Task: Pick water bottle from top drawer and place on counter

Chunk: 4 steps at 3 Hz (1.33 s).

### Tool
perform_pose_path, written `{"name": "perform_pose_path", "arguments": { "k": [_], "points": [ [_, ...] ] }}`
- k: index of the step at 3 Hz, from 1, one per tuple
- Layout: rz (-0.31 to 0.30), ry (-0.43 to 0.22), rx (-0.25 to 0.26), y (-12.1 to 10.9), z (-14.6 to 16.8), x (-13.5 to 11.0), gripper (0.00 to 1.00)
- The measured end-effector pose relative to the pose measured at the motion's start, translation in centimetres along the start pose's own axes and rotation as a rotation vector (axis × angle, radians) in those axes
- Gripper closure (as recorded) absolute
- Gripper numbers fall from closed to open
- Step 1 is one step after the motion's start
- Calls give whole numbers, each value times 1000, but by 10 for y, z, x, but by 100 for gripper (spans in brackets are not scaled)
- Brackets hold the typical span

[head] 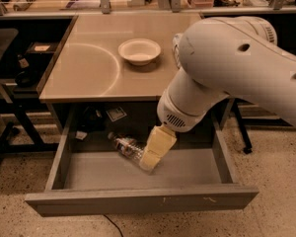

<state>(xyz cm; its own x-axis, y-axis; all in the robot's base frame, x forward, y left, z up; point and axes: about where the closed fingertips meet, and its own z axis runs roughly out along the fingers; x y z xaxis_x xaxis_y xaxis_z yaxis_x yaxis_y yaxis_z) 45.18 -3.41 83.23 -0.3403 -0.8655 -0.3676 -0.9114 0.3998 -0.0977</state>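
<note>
The water bottle [126,145] lies on its side on the grey floor of the open top drawer [187,172], left of centre, its dark label band near the neck. My gripper [149,163] hangs from the big white arm, reaches down into the drawer and sits at the bottle's right end, partly covering it. The beige counter [89,63] is above the drawer. The arm hides the counter's right side.
A white bowl [139,51] stands on the counter at the back middle. Small cards and scraps [116,113] lie at the back of the drawer. Black shelving [19,68] stands to the left. The drawer front [138,200] juts toward me.
</note>
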Motion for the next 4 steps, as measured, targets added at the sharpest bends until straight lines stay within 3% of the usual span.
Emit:
{"name": "perform_pose_path", "arguments": {
  "k": [1,2,3,4],
  "points": [
    [21,-9,17,6,19,-6,0],
    [111,-57,17,55,64,-35,0],
    [111,-57,17,55,64,-35,0],
    [139,-70,34,37,89,-40,0]
  ]
}}
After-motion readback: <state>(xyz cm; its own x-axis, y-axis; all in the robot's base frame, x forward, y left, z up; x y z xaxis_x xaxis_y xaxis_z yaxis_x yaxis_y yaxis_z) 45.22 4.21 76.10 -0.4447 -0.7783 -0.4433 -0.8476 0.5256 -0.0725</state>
